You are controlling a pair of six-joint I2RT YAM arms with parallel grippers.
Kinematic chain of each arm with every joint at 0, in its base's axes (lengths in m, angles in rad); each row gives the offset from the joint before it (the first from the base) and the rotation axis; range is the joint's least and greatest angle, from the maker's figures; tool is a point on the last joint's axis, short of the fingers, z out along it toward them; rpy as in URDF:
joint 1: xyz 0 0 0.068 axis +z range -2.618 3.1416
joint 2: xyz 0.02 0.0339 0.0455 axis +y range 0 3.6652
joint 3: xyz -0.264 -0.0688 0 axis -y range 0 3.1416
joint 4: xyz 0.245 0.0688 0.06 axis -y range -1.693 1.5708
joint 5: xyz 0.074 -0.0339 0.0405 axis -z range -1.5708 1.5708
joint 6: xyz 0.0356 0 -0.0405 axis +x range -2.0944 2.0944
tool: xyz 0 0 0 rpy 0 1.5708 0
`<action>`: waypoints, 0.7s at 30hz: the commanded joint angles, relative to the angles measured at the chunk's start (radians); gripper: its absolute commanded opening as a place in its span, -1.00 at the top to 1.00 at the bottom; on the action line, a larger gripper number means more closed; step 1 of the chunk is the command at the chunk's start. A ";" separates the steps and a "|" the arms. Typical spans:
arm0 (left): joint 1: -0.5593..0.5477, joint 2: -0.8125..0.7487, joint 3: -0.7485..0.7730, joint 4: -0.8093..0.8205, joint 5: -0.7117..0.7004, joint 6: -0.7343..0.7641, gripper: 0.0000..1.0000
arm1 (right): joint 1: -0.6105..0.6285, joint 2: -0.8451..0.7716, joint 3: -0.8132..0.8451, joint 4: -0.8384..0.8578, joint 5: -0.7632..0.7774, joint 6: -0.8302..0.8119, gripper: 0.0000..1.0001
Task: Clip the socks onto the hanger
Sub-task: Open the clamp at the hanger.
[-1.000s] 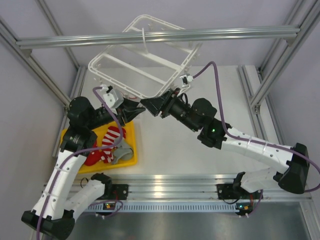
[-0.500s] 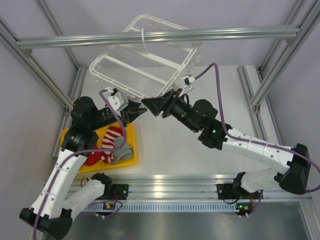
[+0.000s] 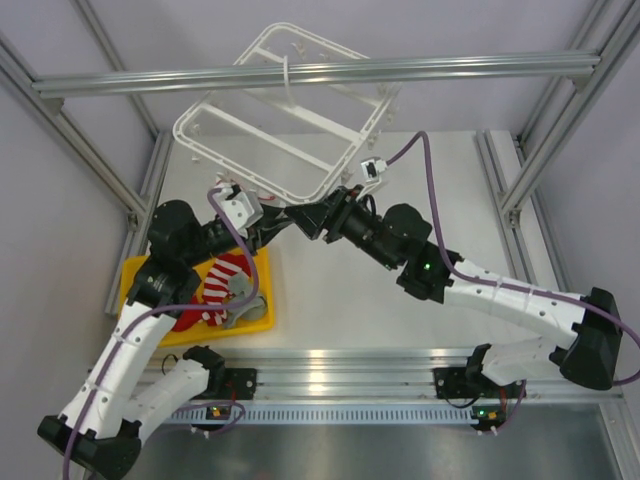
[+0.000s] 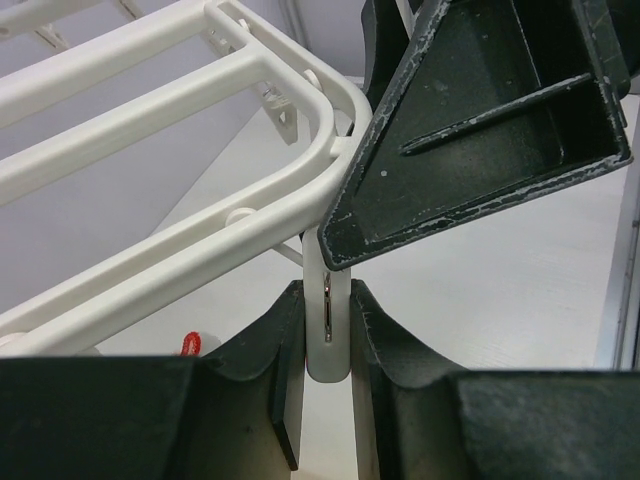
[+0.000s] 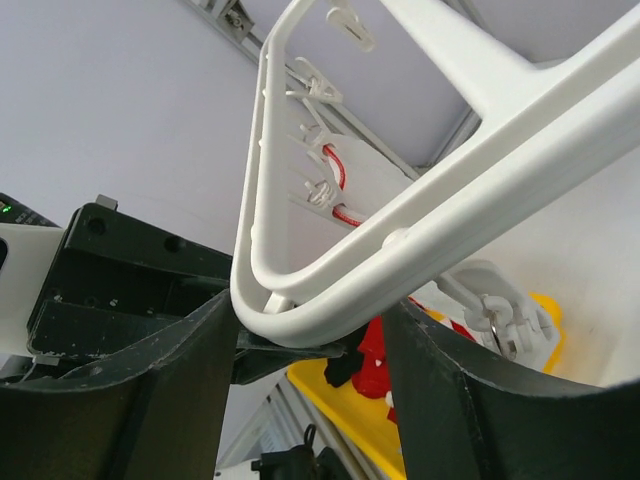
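Note:
The white hanger (image 3: pixel 290 120) hangs tilted from the overhead beam, its near corner low between my two grippers. My left gripper (image 3: pixel 281 224) is shut on a small white clip (image 4: pixel 327 345) dangling under that corner; its fingers (image 4: pixel 265 340) press the clip's sides. My right gripper (image 3: pixel 306 213) has the hanger's rounded corner (image 5: pixel 320 300) between its open jaws, right above the left gripper. Red-and-white striped socks (image 3: pixel 222 280) and a grey sock (image 3: pixel 245 303) lie in the yellow tray. The red sock also shows in the right wrist view (image 5: pixel 372 365).
The yellow tray (image 3: pixel 150 275) sits at the table's left front, below the left arm. A grey aluminium beam (image 3: pixel 320 73) crosses overhead and carries the hanger's hook. Aluminium rails run along both table sides and the front edge.
The hanger's near corner has hardly moved. The left gripper has stayed at the clip, closed on it, meeting the right gripper.

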 commanded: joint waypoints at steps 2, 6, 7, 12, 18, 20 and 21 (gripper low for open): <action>-0.011 -0.021 -0.017 0.073 -0.006 0.031 1.00 | -0.010 -0.047 -0.006 0.011 -0.009 0.023 -0.18; -0.025 -0.028 -0.029 0.076 -0.009 0.055 1.00 | -0.011 -0.046 -0.008 0.009 0.000 0.045 -0.15; -0.025 -0.031 -0.032 0.078 -0.010 0.057 1.00 | -0.011 -0.046 -0.006 0.006 0.003 0.051 -0.15; -0.033 -0.033 -0.041 0.095 -0.017 0.058 1.00 | -0.011 -0.036 0.000 -0.017 0.026 0.089 -0.15; -0.045 -0.032 -0.044 0.107 -0.027 0.051 1.00 | -0.011 -0.029 0.005 -0.018 0.037 0.100 -0.11; -0.048 -0.030 -0.044 0.108 -0.030 0.046 1.00 | -0.010 -0.030 0.006 -0.020 0.035 0.100 -0.08; -0.051 -0.028 -0.044 0.107 -0.032 0.048 1.00 | -0.010 -0.027 0.008 -0.020 0.035 0.102 -0.07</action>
